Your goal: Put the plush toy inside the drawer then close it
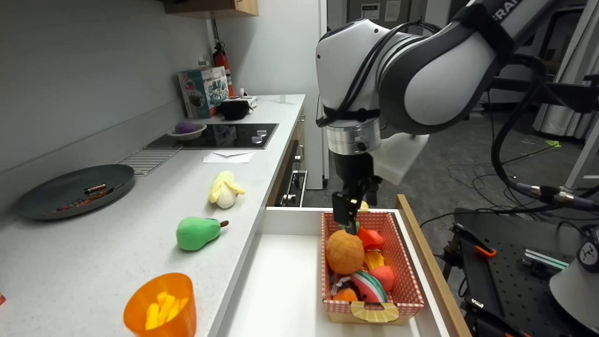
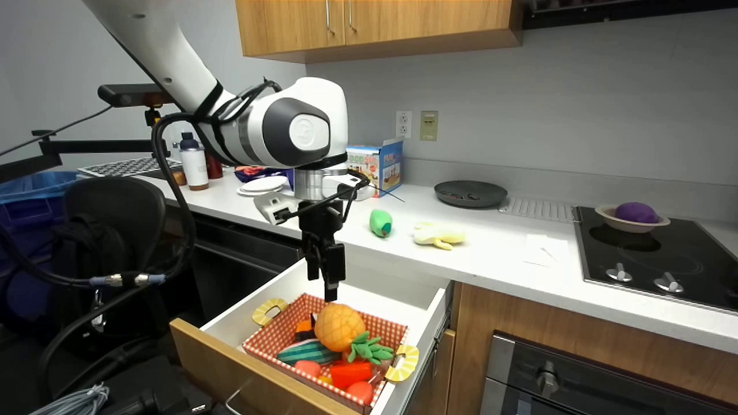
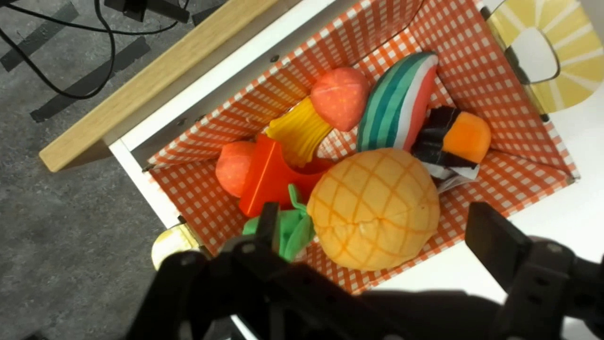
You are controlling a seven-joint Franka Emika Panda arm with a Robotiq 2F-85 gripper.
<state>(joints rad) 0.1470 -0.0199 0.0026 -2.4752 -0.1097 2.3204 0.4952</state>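
The plush (image 3: 373, 209) is contained in the checked box (image 3: 500, 89), which is set in the pulled-out drawer (image 1: 276, 281). It is placed just beneath the pincer (image 2: 324, 282), whose fingers (image 3: 493, 248) are spread apart and released. In the wrist view, the plush is framed between them, its green leaves (image 3: 295, 232) partly hidden behind the left-hand finger. In an exterior view, it is seen at the box's left side, toward the bench (image 1: 112, 257), on which the pear (image 1: 196, 234) is set near and the yellow toy (image 1: 225, 189) farther.
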